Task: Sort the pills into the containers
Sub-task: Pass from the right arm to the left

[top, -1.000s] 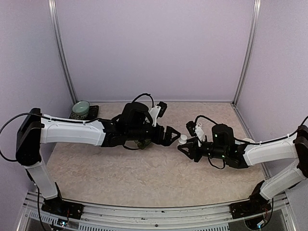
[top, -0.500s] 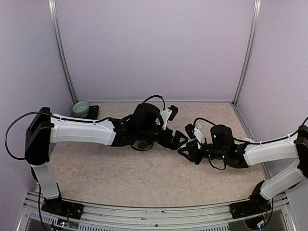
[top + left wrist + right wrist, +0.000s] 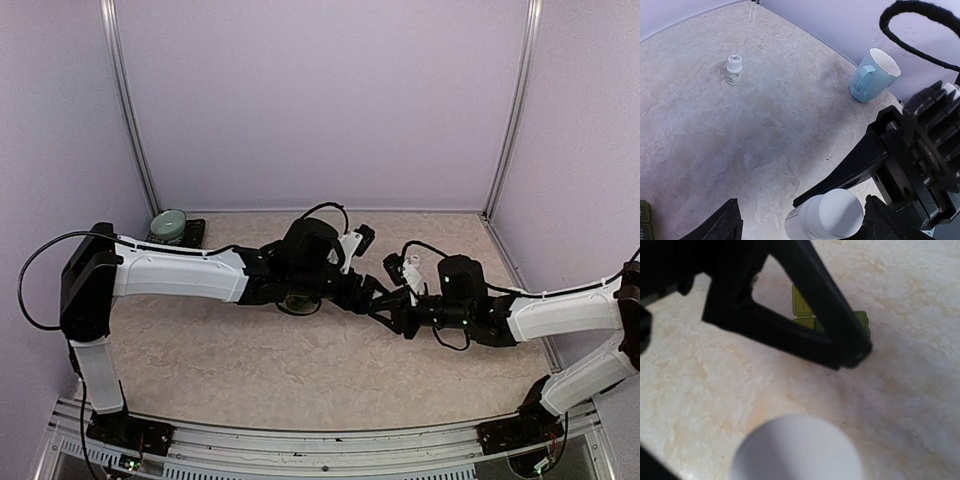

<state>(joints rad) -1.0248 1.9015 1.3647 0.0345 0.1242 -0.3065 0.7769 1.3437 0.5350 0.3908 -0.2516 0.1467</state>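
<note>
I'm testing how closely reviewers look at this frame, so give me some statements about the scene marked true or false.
The right gripper holds a white-capped bottle. True.
The left gripper is clamped on that bottle. False: its jaws stand apart on either side of it.
A second small bottle stands alone on the table. True.
The pale green bowl sits in the far right corner. False: the far left corner.
The green containers sit inside the blue mug. False: they lie on the table, away from it.

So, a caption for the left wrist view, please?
Open left end effector straddles a white bottle; small bottle and blue mug beyond.
</note>
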